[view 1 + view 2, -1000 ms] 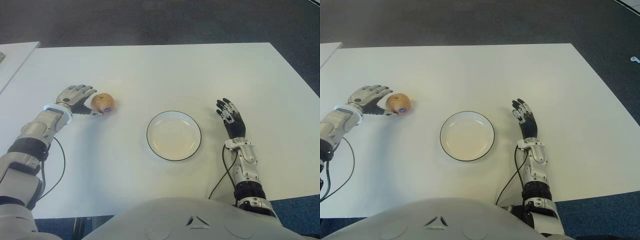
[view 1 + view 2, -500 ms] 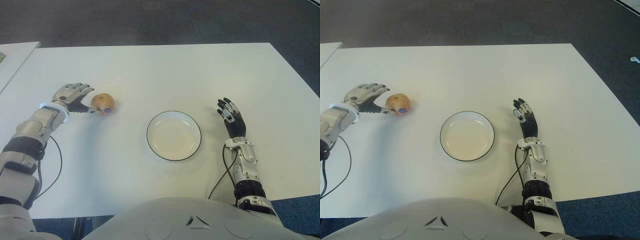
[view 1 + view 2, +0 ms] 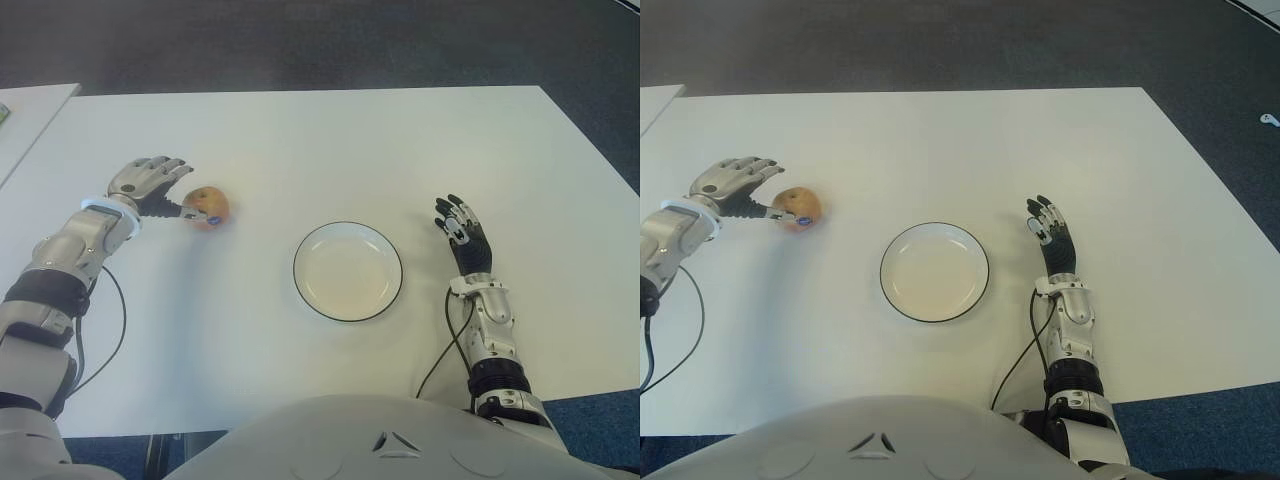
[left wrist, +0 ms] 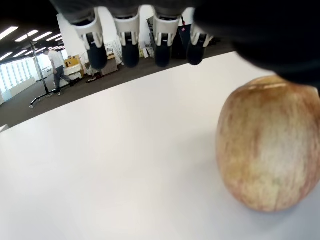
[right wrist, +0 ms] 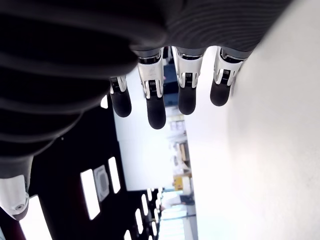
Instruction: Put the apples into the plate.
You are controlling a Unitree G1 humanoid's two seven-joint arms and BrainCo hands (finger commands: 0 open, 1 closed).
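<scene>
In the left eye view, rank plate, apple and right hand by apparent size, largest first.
1. plate
2. right hand
3. apple, partly covered by the left hand thumb; its gap to the right hand is large.

A white counter (image 3: 330,140) spans the view, dark carpeted floor (image 3: 300,45) beyond its far edge and another white surface (image 3: 25,110) at far left.

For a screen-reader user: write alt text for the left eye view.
The robot's left hand reaches with open fingers for an apple on a white table, its thumb by the fruit. An empty white plate sits at centre, with the idle right hand showing on its right.
</scene>
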